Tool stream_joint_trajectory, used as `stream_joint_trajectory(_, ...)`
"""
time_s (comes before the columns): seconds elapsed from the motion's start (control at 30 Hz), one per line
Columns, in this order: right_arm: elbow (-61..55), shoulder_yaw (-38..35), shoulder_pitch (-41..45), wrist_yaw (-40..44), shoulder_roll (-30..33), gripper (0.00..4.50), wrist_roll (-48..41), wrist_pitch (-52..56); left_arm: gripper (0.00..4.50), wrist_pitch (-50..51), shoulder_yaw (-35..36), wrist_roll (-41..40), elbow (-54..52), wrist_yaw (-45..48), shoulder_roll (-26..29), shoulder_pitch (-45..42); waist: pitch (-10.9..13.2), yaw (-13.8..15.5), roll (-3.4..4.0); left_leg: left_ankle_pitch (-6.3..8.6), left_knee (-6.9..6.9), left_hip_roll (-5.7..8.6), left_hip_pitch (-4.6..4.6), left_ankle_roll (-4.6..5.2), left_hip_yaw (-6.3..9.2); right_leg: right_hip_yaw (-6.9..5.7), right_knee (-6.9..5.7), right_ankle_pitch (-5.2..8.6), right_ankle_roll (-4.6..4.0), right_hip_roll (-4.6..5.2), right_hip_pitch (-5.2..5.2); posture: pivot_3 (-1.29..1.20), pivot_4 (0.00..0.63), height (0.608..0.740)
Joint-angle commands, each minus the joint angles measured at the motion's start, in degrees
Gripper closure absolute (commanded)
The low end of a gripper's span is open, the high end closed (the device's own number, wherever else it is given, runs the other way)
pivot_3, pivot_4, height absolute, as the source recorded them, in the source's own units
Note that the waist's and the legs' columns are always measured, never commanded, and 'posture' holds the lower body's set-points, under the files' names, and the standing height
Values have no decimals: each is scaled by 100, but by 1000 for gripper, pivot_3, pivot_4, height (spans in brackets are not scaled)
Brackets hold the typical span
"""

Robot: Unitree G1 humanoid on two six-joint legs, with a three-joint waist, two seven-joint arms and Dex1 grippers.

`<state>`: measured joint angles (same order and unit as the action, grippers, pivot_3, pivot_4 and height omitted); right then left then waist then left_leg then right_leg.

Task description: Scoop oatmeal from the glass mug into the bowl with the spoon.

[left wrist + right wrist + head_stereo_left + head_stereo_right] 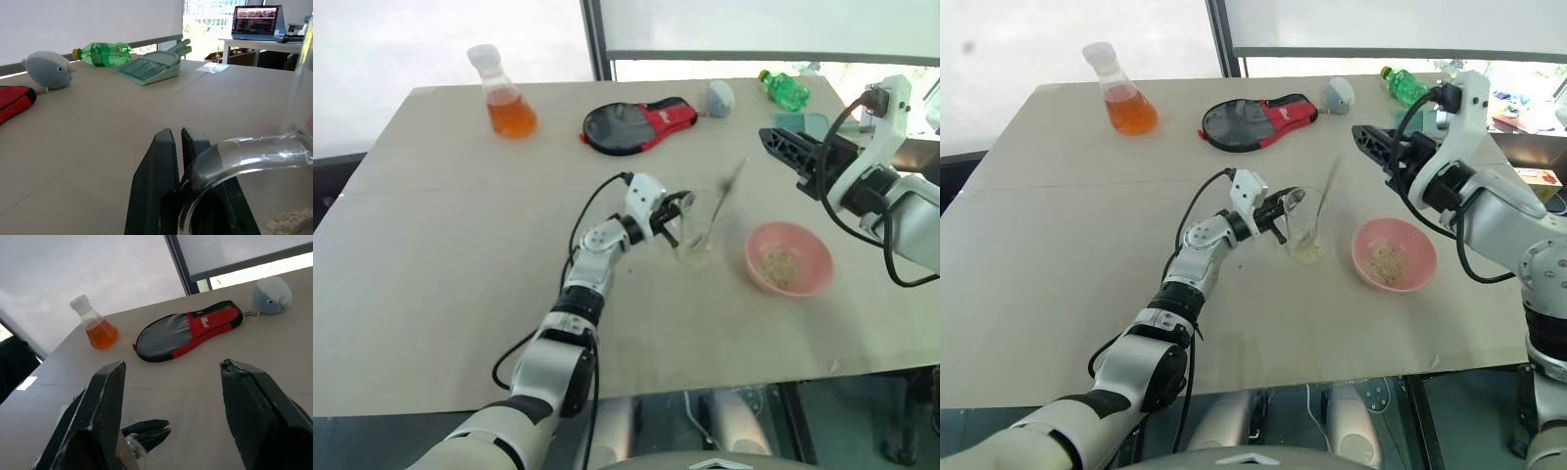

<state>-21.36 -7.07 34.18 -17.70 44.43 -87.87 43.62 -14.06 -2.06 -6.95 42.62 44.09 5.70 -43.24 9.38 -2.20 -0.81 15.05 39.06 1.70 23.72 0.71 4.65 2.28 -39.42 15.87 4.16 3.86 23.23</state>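
The left gripper [1285, 217] pinches the glass mug's [1304, 235] handle; keep that hold steady while the right gripper [1363, 137], jaws spread and empty at the mug's two o'clock, closes on the thin steel spoon [1324, 201] leaning inside. Flaky beige oatmeal [1389, 262] lies in the smooth pink bowl [1420, 269] at the mug's four o'clock.

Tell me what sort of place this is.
Probably an office or lab used for robot trials: a plain table by a window with a roller blind, a laptop on a desk behind, and assorted props such as a flask.
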Motion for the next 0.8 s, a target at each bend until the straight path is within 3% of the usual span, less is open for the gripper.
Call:
stream_joint_trajectory(0.03,-109,-265,136,111,-56,1621,62,27,2882,96,25,-134,-438,71,59,127,0,-2,0,0,0,-1,0,0,-1,1,0,0,0,0,0,0,150,740)
stream_joint_trajectory(0.07,-121,-280,133,131,-73,1621,67,40,2247,121,25,-159,-535,94,71,172,0,0,0,0,0,-1,0,0,-1,1,1,0,0,0,0,0,150,740)
stream_joint_trajectory(0.23,-210,-394,63,153,-124,1621,102,90,2247,407,49,-352,-1240,272,251,493,0,-1,0,0,0,-2,1,0,0,1,1,0,0,1,0,0,150,740)
stream_joint_trajectory(0.37,-286,-778,-248,225,-31,1621,145,24,2247,894,118,-566,-2221,445,699,972,1,1,1,0,-3,-5,1,0,2,1,2,0,0,1,1,0,150,740)
stream_joint_trajectory(0.5,-642,-1792,-1605,553,119,1621,879,-206,2247,1880,306,-940,-3589,446,1323,1565,1,51,1,0,-8,-6,4,0,6,-2,12,0,0,2,1,0,150,740)
stream_joint_trajectory(0.57,-1005,-2325,-2450,1207,-81,1621,1171,-531,2247,2385,475,-1239,-4314,450,1608,1998,1,88,2,2,-9,-6,9,2,9,-6,23,0,0,5,-1,0,150,740)
stream_joint_trajectory(0.63,-1491,-2715,-3819,2307,31,1621,1763,-552,1737,2822,672,-1354,-5037,259,1862,2747,-6,123,22,5,-19,-13,2,7,4,-3,41,0,0,3,-8,0,150,740)
stream_joint_trajectory(0.67,-1599,-2963,-4335,2768,-46,1366,1635,-508,1606,2952,751,-1386,-5322,173,1946,3113,-11,133,29,7,-27,-10,-1,10,0,0,47,0,0,4,-9,0,150,740)
stream_joint_trajectory(0.73,-1681,-3285,-5031,3421,-205,730,1463,-538,758,3156,885,-1482,-5763,43,2040,3719,-13,122,30,8,-58,-18,-13,11,-6,5,68,0,0,4,-14,0,150,740)
stream_joint_trajectory(0.8,-1755,-3298,-5807,4368,-207,86,2127,-838,124,3247,1045,-1519,-6237,-154,2052,4468,-12,112,32,8,-64,-21,-24,11,-23,18,60,0,0,5,-13,0,150,740)
